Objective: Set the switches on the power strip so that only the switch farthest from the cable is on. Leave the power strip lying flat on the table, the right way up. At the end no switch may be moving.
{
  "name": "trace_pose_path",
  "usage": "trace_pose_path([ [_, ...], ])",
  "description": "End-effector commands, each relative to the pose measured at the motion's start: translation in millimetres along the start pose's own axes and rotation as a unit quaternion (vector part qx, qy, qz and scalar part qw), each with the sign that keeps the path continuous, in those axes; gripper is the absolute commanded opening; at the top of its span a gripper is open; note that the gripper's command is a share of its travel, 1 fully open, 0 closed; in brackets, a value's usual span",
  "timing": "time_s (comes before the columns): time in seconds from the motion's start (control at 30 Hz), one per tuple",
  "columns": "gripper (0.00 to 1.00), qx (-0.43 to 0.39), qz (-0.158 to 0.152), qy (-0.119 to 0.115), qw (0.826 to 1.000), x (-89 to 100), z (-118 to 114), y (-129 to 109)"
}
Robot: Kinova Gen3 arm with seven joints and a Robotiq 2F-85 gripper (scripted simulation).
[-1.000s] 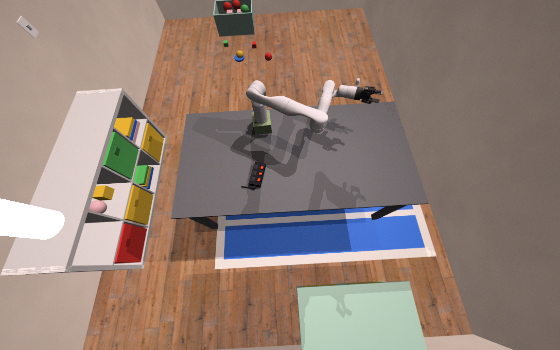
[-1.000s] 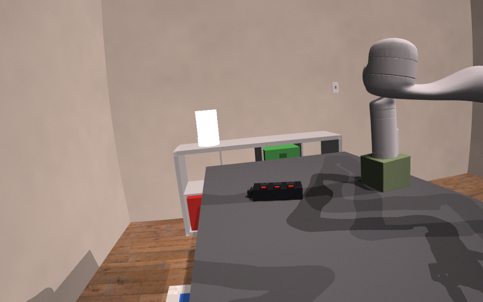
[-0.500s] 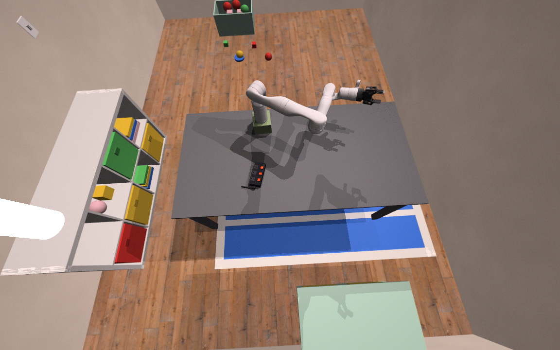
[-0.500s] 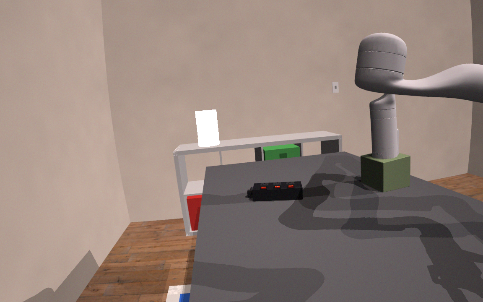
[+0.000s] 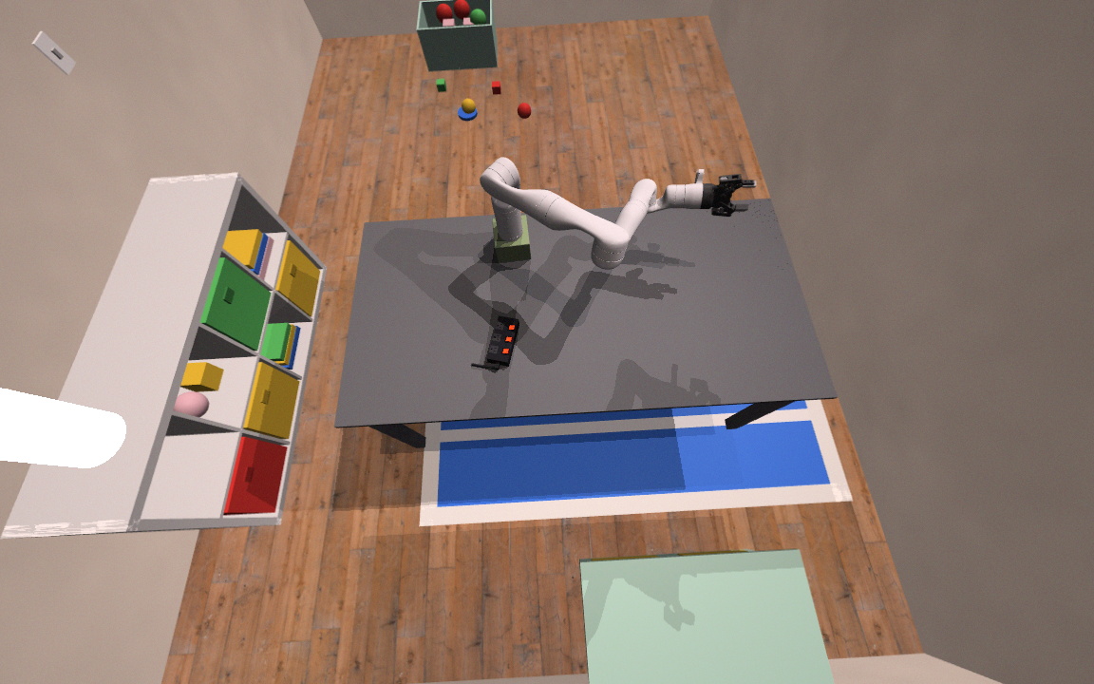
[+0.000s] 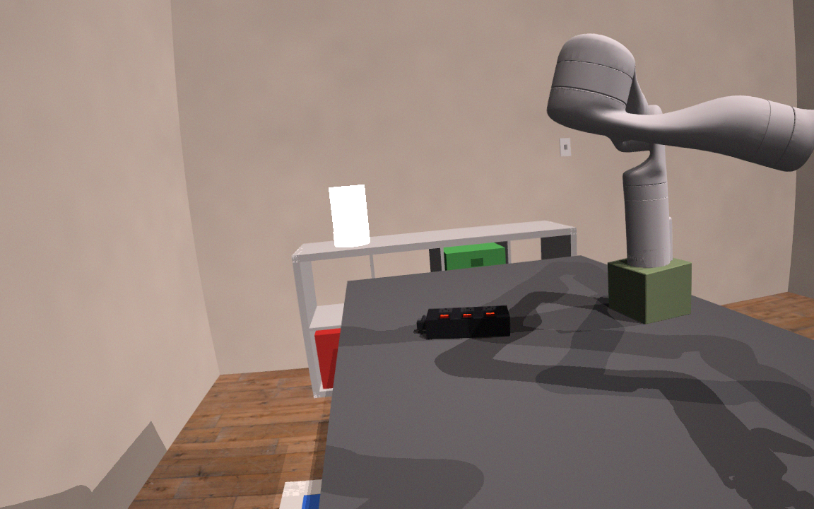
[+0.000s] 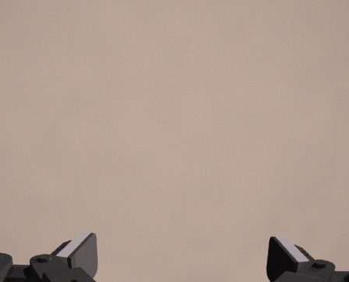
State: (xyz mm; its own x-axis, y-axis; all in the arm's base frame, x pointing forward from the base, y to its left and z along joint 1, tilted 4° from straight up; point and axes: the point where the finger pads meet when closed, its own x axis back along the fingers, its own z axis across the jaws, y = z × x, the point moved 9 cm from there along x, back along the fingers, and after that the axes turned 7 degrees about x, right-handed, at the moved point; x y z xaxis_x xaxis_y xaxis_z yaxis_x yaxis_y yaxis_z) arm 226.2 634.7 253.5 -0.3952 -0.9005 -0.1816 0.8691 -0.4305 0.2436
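While wrist view shows only wall, top view shows end effector (image 5: 736, 195) spread, empty, far from power strip (image 5: 503, 342).

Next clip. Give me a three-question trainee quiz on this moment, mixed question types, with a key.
1. True or false: the end effector holds the power strip.
2. What does the wrist view show beyond the open fingers? A) the switches B) a bare wall C) the bookshelf
3. Fill in: the arm's base stands on a ____ block.

Key
1. False: it is open and empty, near the table's far corner, well away from the strip.
2. B
3. Green
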Motion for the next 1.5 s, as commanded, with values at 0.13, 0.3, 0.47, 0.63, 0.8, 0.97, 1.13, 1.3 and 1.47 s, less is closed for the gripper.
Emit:
trace_pose_path([
  [0.13, 1.00, 0.085, 0.033, -0.007, 0.996, -3.0, -9, 53],
  [0.3, 1.00, 0.143, 0.066, -0.023, 0.987, 2.4, -24, 80],
  [0.47, 1.00, 0.202, 0.101, -0.049, 0.973, 13.7, -43, 110],
  [0.63, 1.00, 0.260, 0.138, -0.083, 0.952, 32.0, -67, 146],
  [0.8, 1.00, 0.313, 0.175, -0.126, 0.925, 58.6, -92, 185],
  [0.97, 1.00, 0.347, 0.204, -0.163, 0.901, 84.4, -111, 217],
  [1.13, 1.00, 0.383, 0.242, -0.217, 0.865, 126.5, -135, 260],
  [1.3, 1.00, 0.401, 0.270, -0.260, 0.836, 163.4, -151, 292],
  [1.47, 1.00, 0.410, 0.288, -0.289, 0.816, 190.1, -160, 312],
])
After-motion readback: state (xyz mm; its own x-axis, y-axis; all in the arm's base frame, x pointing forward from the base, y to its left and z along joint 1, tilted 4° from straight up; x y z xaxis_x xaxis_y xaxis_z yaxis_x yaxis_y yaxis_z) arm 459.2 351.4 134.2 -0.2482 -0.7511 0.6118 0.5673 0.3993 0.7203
